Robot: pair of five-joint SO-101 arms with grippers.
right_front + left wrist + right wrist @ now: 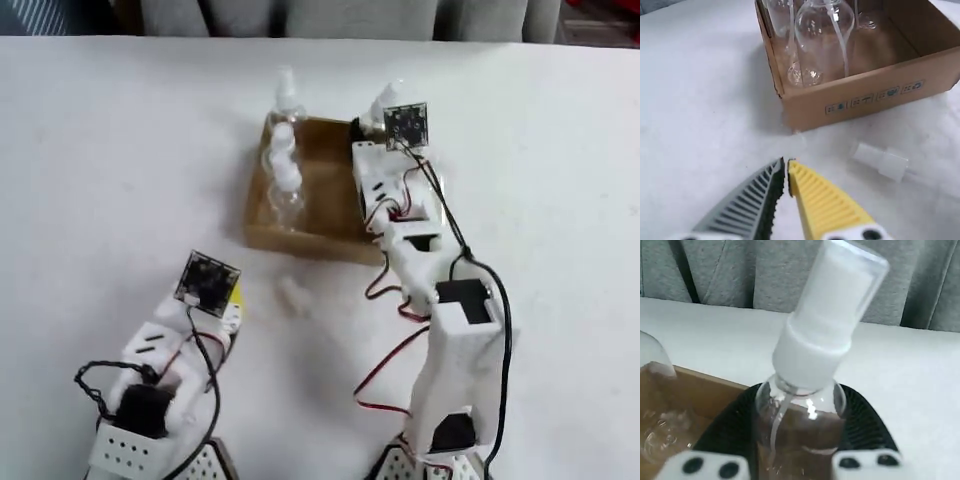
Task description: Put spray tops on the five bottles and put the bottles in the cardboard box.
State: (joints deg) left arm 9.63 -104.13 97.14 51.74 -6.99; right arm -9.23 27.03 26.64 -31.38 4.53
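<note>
The cardboard box point(330, 180) sits mid-table and holds several clear bottles point(285, 175) with white spray tops along one side. My right gripper point(378, 125) hangs over the box's far right corner, shut on a clear bottle point(800, 435) with a white spray top point(827, 320) on its neck; the black jaws hug the bottle's shoulders. One loose spray top point(293, 293) lies on the table in front of the box point(865, 95), near my left gripper point(787, 167). The grey and yellow fingers of my left gripper point(232, 302) are shut on nothing, low over the table. More bottles point(820, 40) show inside the box.
White table all around, with free room to the left of the box and in front of it. A grey curtain point(740, 270) hangs behind the table's far edge. Red and black cables point(385, 290) trail along the right arm.
</note>
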